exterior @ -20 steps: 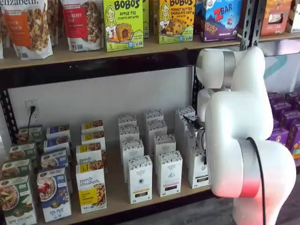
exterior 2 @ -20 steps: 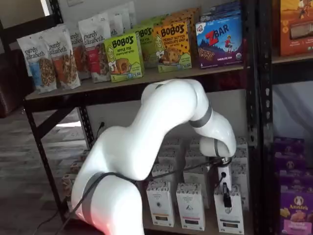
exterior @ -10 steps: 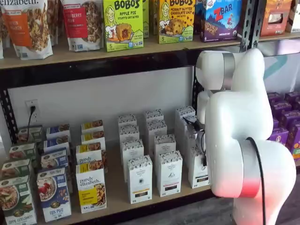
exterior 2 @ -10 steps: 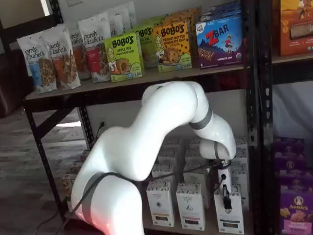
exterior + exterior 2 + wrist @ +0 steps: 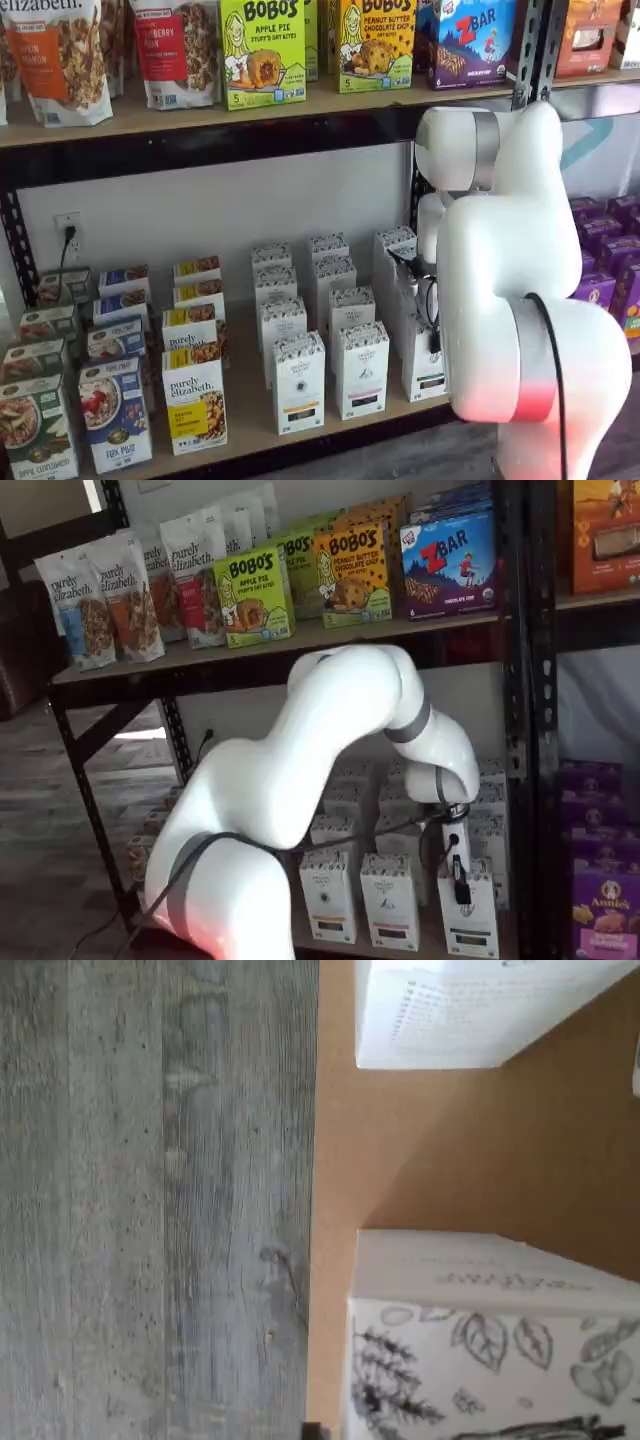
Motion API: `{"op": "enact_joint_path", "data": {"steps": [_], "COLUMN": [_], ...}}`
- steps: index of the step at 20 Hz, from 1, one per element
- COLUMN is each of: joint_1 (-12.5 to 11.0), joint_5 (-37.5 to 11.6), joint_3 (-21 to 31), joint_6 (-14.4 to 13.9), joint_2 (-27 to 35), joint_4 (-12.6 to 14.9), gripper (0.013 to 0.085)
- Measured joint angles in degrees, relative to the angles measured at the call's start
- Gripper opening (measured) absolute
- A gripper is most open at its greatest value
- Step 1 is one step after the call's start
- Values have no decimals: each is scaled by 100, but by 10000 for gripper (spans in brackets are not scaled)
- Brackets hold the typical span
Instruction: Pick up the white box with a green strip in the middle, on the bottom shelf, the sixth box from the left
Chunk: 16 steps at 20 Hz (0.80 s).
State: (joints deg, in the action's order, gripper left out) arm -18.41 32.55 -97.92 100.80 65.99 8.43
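The gripper [image 5: 461,880] is down low at the white box [image 5: 470,920] at the bottom shelf's [image 5: 250,425] front edge, apparently grasping; its closure is unclear.

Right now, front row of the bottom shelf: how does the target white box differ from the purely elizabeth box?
The white box is a tall narrow carton with a speckled top; the purely elizabeth box is wider, with a yellow label. The gripper is at the white box; the purely elizabeth box stands untouched. Both stand upright at the shelf's front edge.
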Motion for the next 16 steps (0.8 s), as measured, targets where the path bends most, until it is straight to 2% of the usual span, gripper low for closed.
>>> {"op": "enact_joint_path", "data": {"steps": [3, 4, 5, 9, 12, 14, 16], "joint_1": [13, 17, 21, 28, 43, 56, 64], "joint_5": [-47, -73, -111, -440, -720, -917, -1151], "joint_3": [73, 110, 166, 557, 1016, 1433, 1902], "joint_6": [-19, -25, -48, -460, -602, -741, -991], "joint_2": [-47, -69, -101, -297, -534, -761, -1018], "joint_4": [7, 8, 27, 473, 595, 712, 955], "gripper": [530, 530, 490, 490, 490, 490, 490]}}
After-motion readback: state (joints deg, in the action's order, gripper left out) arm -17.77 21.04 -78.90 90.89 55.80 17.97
